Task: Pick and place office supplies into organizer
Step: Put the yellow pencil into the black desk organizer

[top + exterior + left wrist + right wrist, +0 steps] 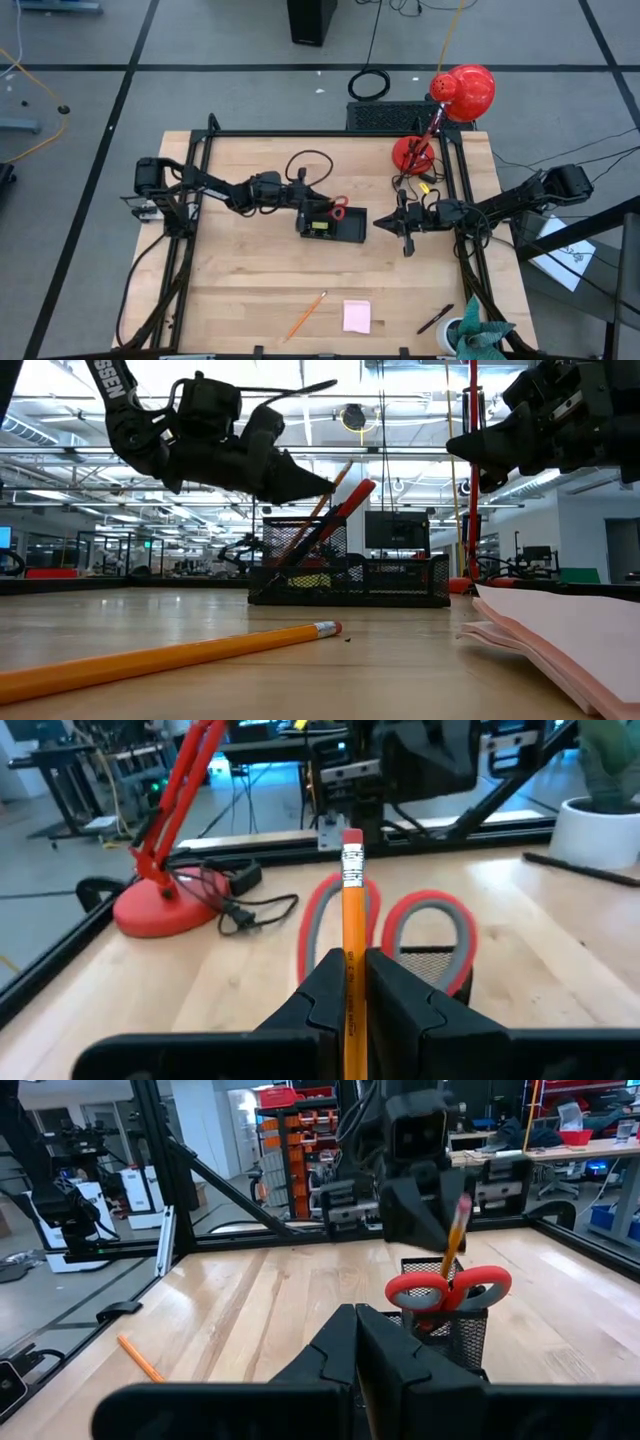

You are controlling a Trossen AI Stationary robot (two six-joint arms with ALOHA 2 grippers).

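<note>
The worktop (250,290) carries the organizer (345,230) near its middle, and the left gripper (350,982) hangs over the organizer's taller end, its fingers (322,988) clamped on a pencil (352,910) that rises between them, eraser end away from the wrist. To do this step well, the pencil tip probably should be lined up over the tall cup beside the scissors' handles, lowered until most of the shaft is inside, and only then let go, so it leans on the wall rather than tipping out. The right gripper (362,1342) waits just beyond the organizer's far end from the left fingers, its fingers pressed together on nothing. In the organizer, the red-handled scissors (385,925) stand blades-down in the tall cup, directly ahead of the left fingers; something yellow shows in a lower section. Well away from both pairs of fingers, at the worktop's near edge, lie a second pencil (306,315), a pink sticky-note pad (356,316) and a dark pen (435,319).
</note>
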